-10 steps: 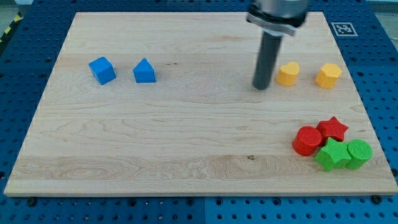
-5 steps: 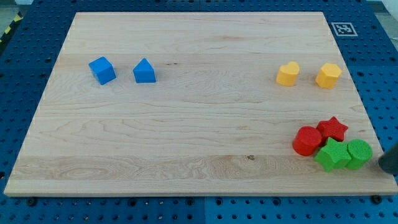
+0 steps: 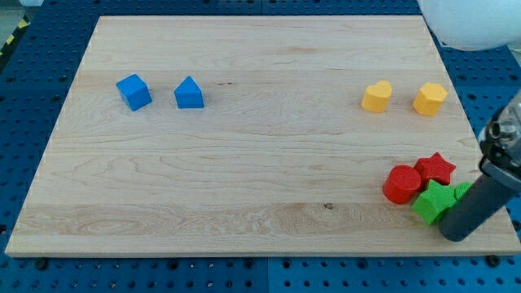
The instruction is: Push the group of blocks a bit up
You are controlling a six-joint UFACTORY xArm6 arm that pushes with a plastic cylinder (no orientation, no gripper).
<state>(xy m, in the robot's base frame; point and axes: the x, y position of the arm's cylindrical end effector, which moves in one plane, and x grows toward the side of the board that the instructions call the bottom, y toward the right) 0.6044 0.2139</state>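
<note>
My tip [image 3: 456, 233] sits just below the green star [image 3: 434, 202], hiding the green cylinder; no claw shows

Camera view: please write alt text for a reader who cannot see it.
My tip sits at the view's bottom right of a wooden board, just below a cluster of red cylinder, red star and green star.

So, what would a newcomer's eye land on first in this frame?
Most striking is the dark rod slanting in at the view's bottom right, my tip just below the green star in a tight cluster with the red cylinder and red star. Two yellow blocks sit upper right, two blue blocks upper left.
</note>
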